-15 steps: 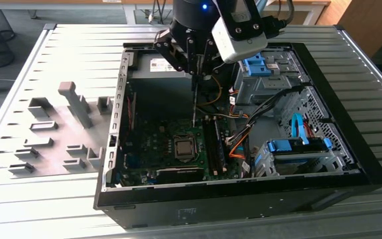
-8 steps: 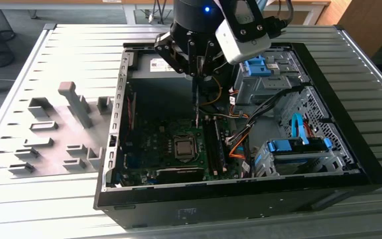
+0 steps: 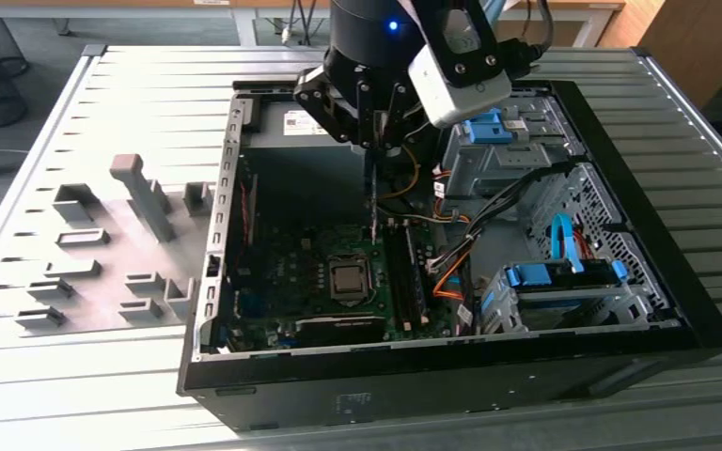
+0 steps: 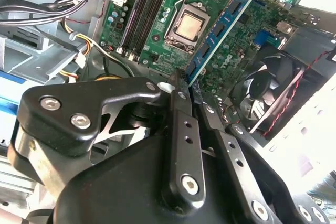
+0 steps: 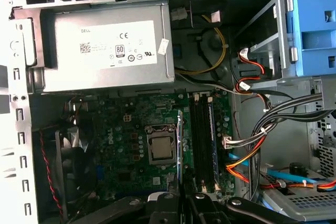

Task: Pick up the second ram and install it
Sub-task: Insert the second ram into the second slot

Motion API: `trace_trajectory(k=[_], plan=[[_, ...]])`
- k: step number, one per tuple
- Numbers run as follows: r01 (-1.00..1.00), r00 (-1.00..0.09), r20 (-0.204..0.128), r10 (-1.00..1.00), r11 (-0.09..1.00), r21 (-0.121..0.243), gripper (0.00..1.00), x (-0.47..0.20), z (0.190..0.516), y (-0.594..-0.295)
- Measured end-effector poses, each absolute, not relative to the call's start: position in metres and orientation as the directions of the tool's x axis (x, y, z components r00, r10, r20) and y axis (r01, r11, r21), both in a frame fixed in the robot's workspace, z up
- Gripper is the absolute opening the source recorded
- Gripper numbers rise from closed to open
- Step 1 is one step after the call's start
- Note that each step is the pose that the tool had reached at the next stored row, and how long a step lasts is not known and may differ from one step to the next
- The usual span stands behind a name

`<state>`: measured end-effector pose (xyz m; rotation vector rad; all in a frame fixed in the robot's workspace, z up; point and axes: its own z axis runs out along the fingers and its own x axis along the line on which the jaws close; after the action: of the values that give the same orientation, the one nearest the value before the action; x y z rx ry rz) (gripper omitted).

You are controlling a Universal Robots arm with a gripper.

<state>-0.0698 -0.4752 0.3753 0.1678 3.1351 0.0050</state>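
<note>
My gripper (image 3: pixel 374 143) is shut on the second ram (image 3: pixel 374 202), a thin blue-green stick that hangs on edge inside the open computer case (image 3: pixel 662 282). The second wrist view has the ram (image 4: pixel 220 30) reaching out from between the black fingers (image 4: pixel 178 103) over the motherboard (image 4: pixel 168 40). Seen edge-on in the first wrist view, the ram (image 5: pixel 180 140) lies between the processor socket (image 5: pixel 159 148) and the long black slots (image 5: pixel 202 145), beside the slots rather than in one. Its lower end hovers near the board by the socket (image 3: pixel 349 280).
Grey holder blocks (image 3: pixel 135 202) stand on the slatted table at the exterior view's left. Inside the case are the power supply (image 5: pixel 105 45), a fan (image 4: pixel 268 87), orange and black cables (image 3: pixel 449 272) and blue drive caddies (image 3: pixel 562 277) by the slots.
</note>
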Motion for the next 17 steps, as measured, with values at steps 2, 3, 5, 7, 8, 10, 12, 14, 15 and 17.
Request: trace_trajectory(k=[2,3,5,7,8,10,12,14,15,17], plan=[[0.107,-0.994,-0.002,0.107,0.994,0.003,0.14,-0.07,0.375,-0.475],[0.107,-0.994,-0.002,0.107,0.994,0.003,0.14,-0.07,0.374,-0.475],[0.107,-0.994,-0.002,0.107,0.994,0.003,0.14,-0.07,0.373,-0.475],[0.107,-0.994,-0.002,0.107,0.994,0.003,0.14,-0.07,0.371,-0.475],[0.107,-0.994,-0.002,0.107,0.994,0.003,0.14,-0.07,0.37,-0.475],[0.106,-0.994,-0.002,0.106,0.994,0.003,0.14,-0.069,0.369,-0.475],[0.102,-0.995,-0.002,0.102,0.995,0.002,0.14,-0.068,0.368,-0.475],[0.089,-0.996,-0.002,0.089,0.996,0.002,0.14,-0.066,0.367,-0.475],[0.082,-0.997,-0.002,0.082,0.997,0.002,0.14,-0.065,0.366,-0.475],[0.072,-0.997,-0.002,0.072,0.997,0.002,0.14,-0.063,0.365,-0.475]])
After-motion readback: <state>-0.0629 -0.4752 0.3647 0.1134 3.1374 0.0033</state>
